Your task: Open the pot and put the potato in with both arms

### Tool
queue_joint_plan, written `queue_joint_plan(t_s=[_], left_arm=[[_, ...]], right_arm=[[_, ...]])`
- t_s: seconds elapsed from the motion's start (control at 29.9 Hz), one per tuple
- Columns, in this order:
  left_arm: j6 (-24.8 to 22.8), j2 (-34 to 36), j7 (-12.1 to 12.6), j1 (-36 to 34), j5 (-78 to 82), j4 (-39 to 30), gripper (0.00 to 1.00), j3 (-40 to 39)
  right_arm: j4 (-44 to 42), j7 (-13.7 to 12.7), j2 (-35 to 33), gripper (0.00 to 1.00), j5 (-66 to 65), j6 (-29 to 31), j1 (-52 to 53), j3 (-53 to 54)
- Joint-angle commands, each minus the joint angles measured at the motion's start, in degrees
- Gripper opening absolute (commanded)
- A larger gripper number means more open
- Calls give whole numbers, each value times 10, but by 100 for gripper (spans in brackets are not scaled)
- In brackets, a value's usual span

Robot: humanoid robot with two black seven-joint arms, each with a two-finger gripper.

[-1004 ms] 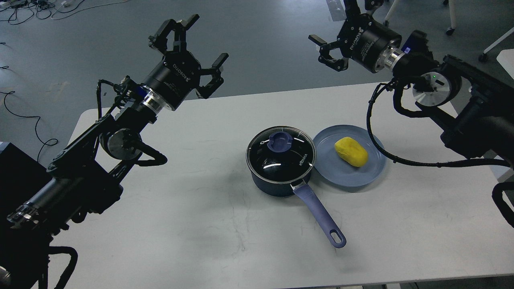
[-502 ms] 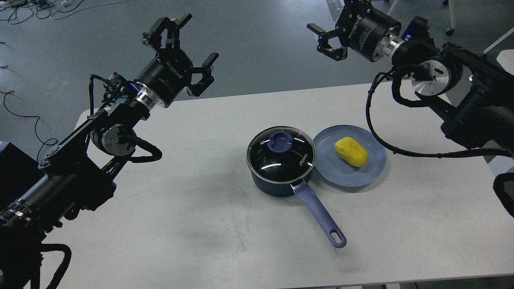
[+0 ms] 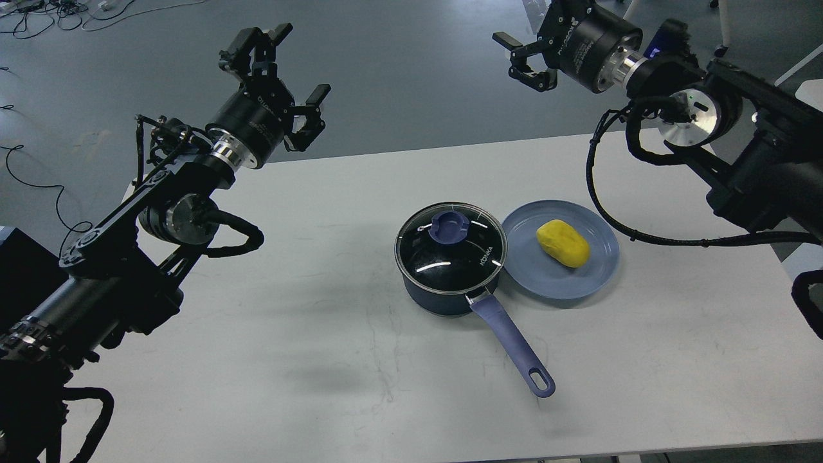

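Note:
A dark blue pot (image 3: 443, 292) stands at the table's middle with its glass lid (image 3: 479, 257) on. The lid has a blue knob (image 3: 449, 226). The pot's blue handle (image 3: 514, 347) points toward the front right. A yellow potato (image 3: 563, 243) lies on a blue plate (image 3: 598, 276) just right of the pot. My left gripper (image 3: 299, 63) is open and empty, high above the table's far left edge. My right gripper (image 3: 524, 29) is open and empty, high beyond the far edge and partly cut off by the top of the view.
The white table (image 3: 321, 360) ends at the far side near both grippers. Beyond it is grey floor with cables (image 3: 38, 16) at the upper left. A black box (image 3: 19, 270) sits at the left edge.
Both arms have moved: the left gripper moved to the left, the right gripper moved up. Pot, lid, plate and potato have not moved.

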Motion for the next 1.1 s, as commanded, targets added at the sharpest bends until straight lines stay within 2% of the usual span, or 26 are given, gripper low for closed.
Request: queue_joint_plan(t_s=[0.0,0.1,0.4,0.54,0.6,0.87,0.94,0.97,1.04,1.07], left_arm=[[-35,0,1,0,-1,0,98,1],[-39,-1,2,0,-3,-1,98,4],[-69,0,4,2,-9,-1,98,6],[-64,5,27,2,-10,-1,98,2],[-62,8,28,2,-10,-1,98,1],[-49,12,40,5,-10,3,98,2],[-48,12,53,3,-11,3,98,2],[-46,12,79,1,-11,3,98,1],[-47,10,116,1,-14,3,98,-6],[-47,9,122,3,-19,3,98,-11]], right_arm=[[-2,-3,1,100,-1,1,2,-1],[-2,-17,3,100,-1,1,1,-14],[-2,-19,2,100,-1,1,-1,-21],[-3,-30,1,100,-1,1,0,-26],[-3,-41,1,100,-1,-2,-1,-27],[-4,-51,3,100,-1,-14,-3,-27],[-5,-56,5,100,-1,-15,-3,-26],[-9,-59,6,100,0,-15,-4,-26],[-12,-59,7,100,0,-15,-4,-26],[-12,-58,7,100,0,-14,-5,-26]])
